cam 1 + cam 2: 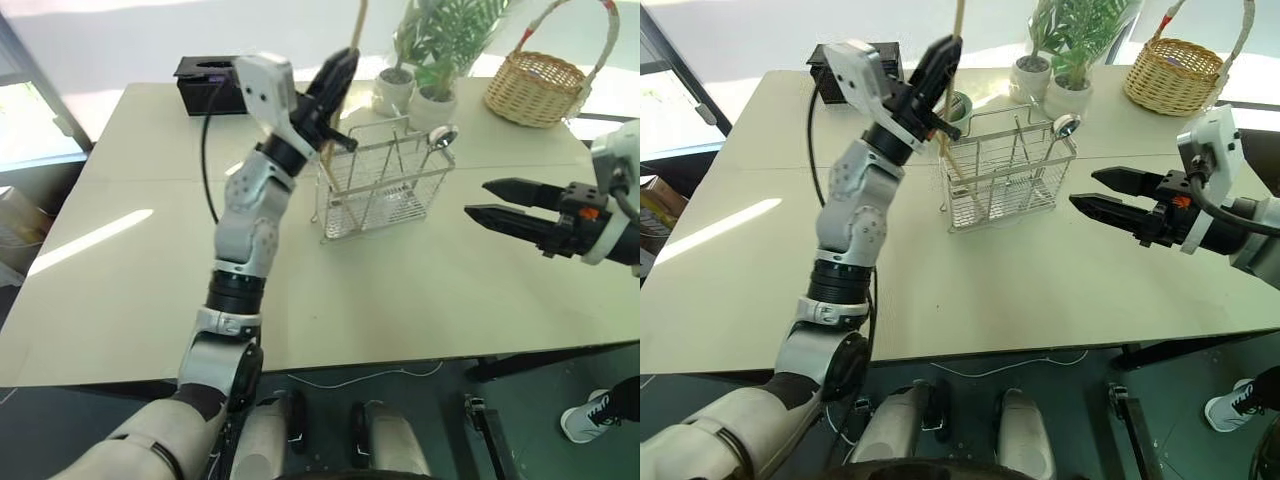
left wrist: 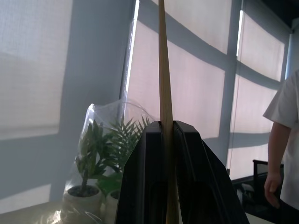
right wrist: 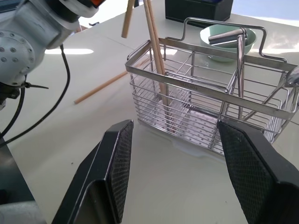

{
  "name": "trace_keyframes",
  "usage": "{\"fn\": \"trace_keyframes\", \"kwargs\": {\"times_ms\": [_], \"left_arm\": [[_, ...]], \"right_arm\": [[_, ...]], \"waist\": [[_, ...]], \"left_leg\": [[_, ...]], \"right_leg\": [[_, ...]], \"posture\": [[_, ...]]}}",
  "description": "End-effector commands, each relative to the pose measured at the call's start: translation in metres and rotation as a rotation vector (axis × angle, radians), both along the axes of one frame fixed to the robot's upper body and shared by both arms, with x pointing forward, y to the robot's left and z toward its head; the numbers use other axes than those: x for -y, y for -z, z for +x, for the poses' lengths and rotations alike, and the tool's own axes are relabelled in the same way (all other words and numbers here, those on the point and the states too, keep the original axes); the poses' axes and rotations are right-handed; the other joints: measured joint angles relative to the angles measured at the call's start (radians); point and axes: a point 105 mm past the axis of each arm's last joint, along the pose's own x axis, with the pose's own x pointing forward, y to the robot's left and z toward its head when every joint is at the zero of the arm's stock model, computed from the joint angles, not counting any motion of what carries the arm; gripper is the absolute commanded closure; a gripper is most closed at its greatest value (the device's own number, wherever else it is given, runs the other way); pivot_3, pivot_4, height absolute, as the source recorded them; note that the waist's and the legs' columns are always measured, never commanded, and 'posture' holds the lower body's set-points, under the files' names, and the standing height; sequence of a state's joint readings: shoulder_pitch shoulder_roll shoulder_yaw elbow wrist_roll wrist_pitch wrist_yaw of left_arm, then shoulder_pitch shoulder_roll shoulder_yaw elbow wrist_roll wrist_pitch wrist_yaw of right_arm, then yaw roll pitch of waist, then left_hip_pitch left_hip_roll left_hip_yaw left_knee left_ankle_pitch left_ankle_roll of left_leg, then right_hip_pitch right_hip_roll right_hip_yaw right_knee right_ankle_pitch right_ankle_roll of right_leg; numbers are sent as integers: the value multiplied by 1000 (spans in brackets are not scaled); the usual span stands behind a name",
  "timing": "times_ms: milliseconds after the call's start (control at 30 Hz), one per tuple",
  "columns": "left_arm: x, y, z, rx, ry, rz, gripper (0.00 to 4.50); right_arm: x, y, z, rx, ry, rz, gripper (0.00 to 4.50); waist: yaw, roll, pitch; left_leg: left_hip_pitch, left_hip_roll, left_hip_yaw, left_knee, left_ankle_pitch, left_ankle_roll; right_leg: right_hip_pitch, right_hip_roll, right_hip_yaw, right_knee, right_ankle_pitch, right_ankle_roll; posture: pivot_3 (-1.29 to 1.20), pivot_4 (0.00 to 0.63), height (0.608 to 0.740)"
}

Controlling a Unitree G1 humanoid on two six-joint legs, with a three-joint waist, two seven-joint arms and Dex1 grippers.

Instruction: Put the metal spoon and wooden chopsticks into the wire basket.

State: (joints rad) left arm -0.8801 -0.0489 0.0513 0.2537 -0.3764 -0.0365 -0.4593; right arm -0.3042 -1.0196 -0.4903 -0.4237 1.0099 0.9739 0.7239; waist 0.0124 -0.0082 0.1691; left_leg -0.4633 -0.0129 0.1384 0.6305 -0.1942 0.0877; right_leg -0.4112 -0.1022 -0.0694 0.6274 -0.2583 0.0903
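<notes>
My left gripper [image 1: 344, 62] is raised over the left end of the wire basket [image 1: 385, 182], shut on one wooden chopstick [image 2: 163, 70] that stands nearly upright between its fingers. Another chopstick [image 3: 158, 60] leans inside the basket's left compartment. A third chopstick [image 3: 107, 84] lies flat on the table beside the basket. The metal spoon [image 1: 441, 135] stands in the basket's right end, bowl up. My right gripper [image 1: 477, 198] hovers open to the right of the basket, level with it and pointing at it, with nothing between its fingers.
Behind the wire basket stand two potted plants [image 1: 420, 92], a green bowl [image 3: 224, 39] and a black box [image 1: 205, 75]. A wicker basket [image 1: 535, 88] sits at the far right corner. A black cable [image 1: 207, 150] hangs off my left arm. A person [image 2: 285, 140] stands nearby.
</notes>
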Motion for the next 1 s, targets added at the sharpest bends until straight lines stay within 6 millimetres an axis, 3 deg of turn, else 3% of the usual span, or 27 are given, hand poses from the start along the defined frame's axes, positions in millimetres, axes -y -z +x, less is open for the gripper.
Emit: {"fn": "trace_keyframes", "kwargs": {"times_ms": [33,200,533,633,833,1000], "left_arm": [[10,0,-1,46,6,-20,4476],[17,12,7,19,13,-40,4476],[18,14,10,12,39,-35,4476],[20,15,8,9,49,-36,3281],[20,18,4,1,53,-39,167],[17,15,2,6,45,-49,34]], "right_arm": [[-8,-17,-7,94,-15,21,1538],[-12,-19,-10,119,-5,40,1538],[-16,-15,-13,156,16,70,1538],[-14,-14,-13,158,22,72,1538],[-13,-15,-12,163,21,73,1538],[-12,-13,-10,155,16,73,1538]], "waist": [[0,0,0],[1,0,0],[0,0,0],[1,0,0],[0,0,0],[1,0,0]], "left_leg": [[0,0,0,0,0,0],[-1,0,0,0,0,0],[-1,0,0,1,-1,2],[-1,0,0,1,-1,2],[0,0,0,1,-1,2],[-1,0,0,1,-1,2]], "right_leg": [[0,0,0,0,0,0],[-1,0,-1,0,0,0],[0,0,-1,-1,0,0],[0,0,-2,-1,0,1],[1,0,-2,-1,0,1],[1,0,-2,-1,0,1]], "posture": [[0,150,740],[0,150,740],[0,150,740],[0,150,740],[0,150,740],[0,150,740]]}}
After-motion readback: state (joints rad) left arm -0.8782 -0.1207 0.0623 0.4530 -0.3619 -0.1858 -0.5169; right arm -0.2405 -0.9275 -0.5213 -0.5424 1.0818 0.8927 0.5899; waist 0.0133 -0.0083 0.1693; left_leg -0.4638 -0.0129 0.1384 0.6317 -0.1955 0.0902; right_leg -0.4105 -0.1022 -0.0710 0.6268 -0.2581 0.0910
